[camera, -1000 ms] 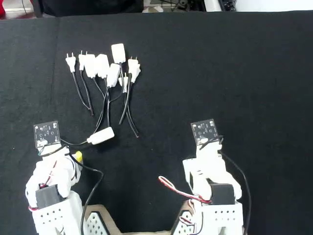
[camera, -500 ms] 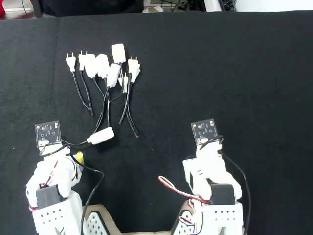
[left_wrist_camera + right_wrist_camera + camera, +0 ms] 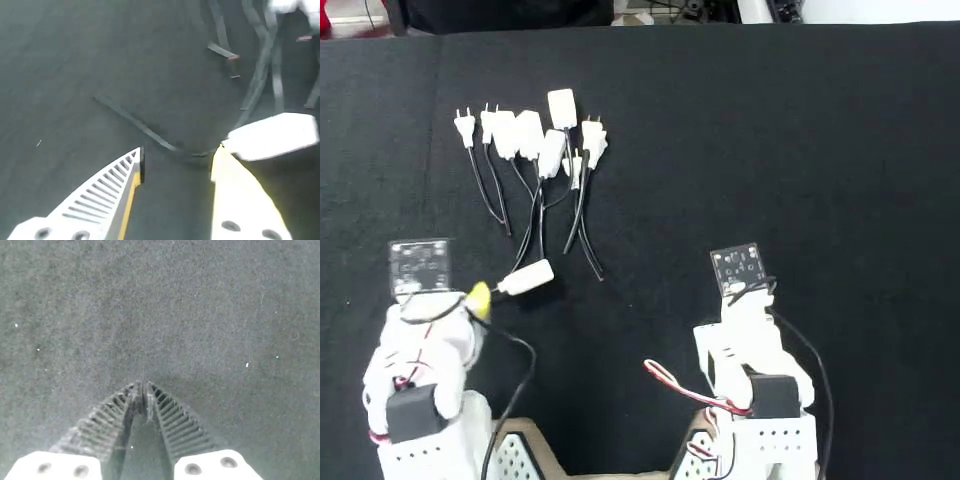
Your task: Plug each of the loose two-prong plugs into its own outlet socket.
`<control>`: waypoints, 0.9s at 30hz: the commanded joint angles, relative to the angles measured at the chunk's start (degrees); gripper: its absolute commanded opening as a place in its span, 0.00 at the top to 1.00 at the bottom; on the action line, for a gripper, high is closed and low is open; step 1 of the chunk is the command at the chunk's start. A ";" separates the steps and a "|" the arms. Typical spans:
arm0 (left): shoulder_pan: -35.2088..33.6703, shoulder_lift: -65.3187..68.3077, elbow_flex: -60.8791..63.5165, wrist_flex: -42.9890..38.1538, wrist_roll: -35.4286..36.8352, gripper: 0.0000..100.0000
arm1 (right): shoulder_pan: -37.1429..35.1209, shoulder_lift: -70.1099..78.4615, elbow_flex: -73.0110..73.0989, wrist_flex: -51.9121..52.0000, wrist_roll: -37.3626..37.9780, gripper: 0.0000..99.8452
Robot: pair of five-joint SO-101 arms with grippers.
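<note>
Judged first pickup — left gripper (image 3: 178,152), jaws wide, just beside the white cord-end piece (image 3: 272,136). Next: centre over it, then close. Right gripper (image 3: 143,390) pinched together, empty.

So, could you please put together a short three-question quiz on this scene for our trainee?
1. True or false: the right gripper is shut on a plug.
2. Pick one. The left gripper is: A) open, B) shut on a cable, C) shut on nothing.
3. Fill in: the white block on its cable lies beside the ___ gripper.

Key: 1 false, it is shut on nothing, over bare cloth; 2 A; 3 left.
</note>
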 commanded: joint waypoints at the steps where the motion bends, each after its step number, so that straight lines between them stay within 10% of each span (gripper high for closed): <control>1: 8.22 6.07 -4.88 -0.26 0.09 0.77 | -0.44 -4.09 -0.13 0.18 -0.44 0.99; 17: 17.01 59.69 -20.18 -16.53 -13.80 0.76 | -0.44 -4.09 -0.13 0.18 -0.44 0.99; 27: 16.92 70.95 -26.95 -24.18 -13.89 0.76 | -0.44 -4.09 -0.13 0.18 -0.44 0.99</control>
